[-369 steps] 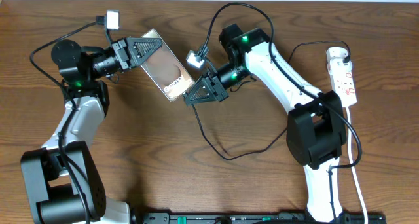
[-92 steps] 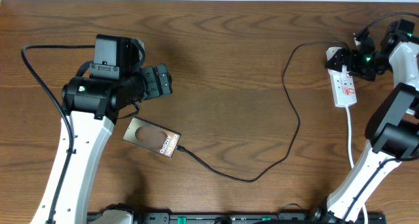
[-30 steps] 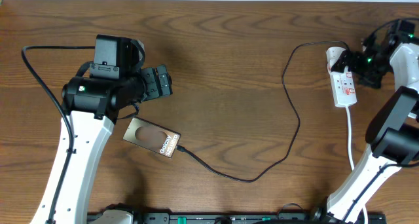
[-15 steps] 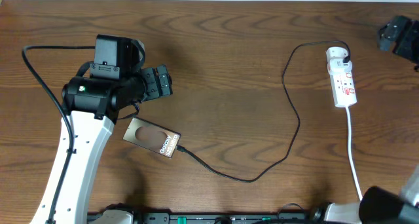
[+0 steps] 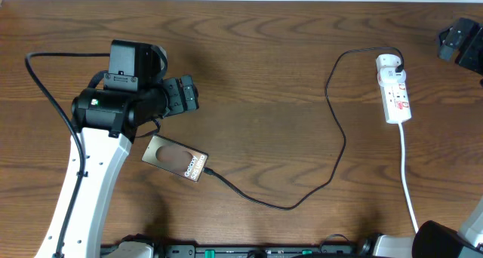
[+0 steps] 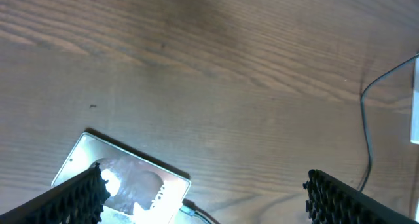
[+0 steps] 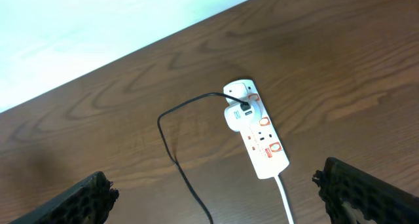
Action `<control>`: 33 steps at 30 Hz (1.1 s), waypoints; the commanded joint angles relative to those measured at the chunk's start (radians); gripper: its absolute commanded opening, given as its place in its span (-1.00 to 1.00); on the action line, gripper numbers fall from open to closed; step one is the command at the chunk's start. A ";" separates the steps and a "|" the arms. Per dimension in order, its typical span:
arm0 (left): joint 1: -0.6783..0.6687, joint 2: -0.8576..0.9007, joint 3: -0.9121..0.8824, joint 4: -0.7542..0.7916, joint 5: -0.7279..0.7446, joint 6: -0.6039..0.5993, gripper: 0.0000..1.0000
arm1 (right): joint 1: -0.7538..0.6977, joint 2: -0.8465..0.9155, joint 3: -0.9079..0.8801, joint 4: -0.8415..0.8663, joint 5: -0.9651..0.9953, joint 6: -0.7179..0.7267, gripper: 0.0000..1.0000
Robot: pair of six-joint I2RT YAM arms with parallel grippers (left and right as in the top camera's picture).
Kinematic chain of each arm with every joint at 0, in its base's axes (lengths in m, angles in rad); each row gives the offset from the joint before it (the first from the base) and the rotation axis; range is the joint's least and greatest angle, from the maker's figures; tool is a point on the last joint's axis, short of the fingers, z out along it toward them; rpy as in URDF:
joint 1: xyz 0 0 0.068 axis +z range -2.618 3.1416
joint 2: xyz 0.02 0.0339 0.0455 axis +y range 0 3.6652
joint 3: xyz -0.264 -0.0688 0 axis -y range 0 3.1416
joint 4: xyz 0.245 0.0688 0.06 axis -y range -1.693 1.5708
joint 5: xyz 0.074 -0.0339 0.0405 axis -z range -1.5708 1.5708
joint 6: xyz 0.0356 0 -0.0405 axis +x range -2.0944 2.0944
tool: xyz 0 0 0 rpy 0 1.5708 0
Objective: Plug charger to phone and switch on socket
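Right arm had drawn back from the socket [image 5: 395, 92] to the far right edge.
The charger [image 5: 336, 137] ran as a black cable from its white adapter [image 7: 237, 116], seated in the socket's end, looping across the table [image 5: 264, 62] to the phone [image 5: 175, 158], which lay face up at front left. The right gripper [image 7: 219, 198] hung high above the socket, fingers spread wide, empty; the left gripper [image 6: 203, 201] hovered by the phone, likewise spread.

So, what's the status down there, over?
Open and empty: left gripper by the phone, right gripper clear of the power strip. The charger plugged in both ends. Switched on? Can't tell. Nothing in the way.
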 commanded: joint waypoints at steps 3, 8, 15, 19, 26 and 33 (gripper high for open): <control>-0.048 -0.157 -0.083 0.071 -0.109 0.026 0.90 | -0.002 -0.010 0.002 -0.001 -0.001 0.009 0.99; -0.179 -0.482 -0.481 0.649 -0.352 0.034 0.90 | -0.002 -0.010 0.002 -0.001 -0.001 0.009 0.99; -0.123 -0.874 -1.009 1.408 -0.193 0.296 0.90 | -0.002 -0.010 0.002 -0.001 -0.001 0.009 0.99; -0.008 -1.044 -1.097 1.370 -0.048 0.330 0.90 | -0.002 -0.010 0.002 -0.001 -0.001 0.009 0.99; 0.164 -1.257 -1.121 1.120 0.029 0.330 0.90 | -0.002 -0.010 0.002 -0.001 -0.001 0.009 0.98; 0.221 -1.345 -1.259 1.081 0.021 0.318 0.90 | -0.002 -0.010 0.002 -0.001 -0.001 0.009 0.99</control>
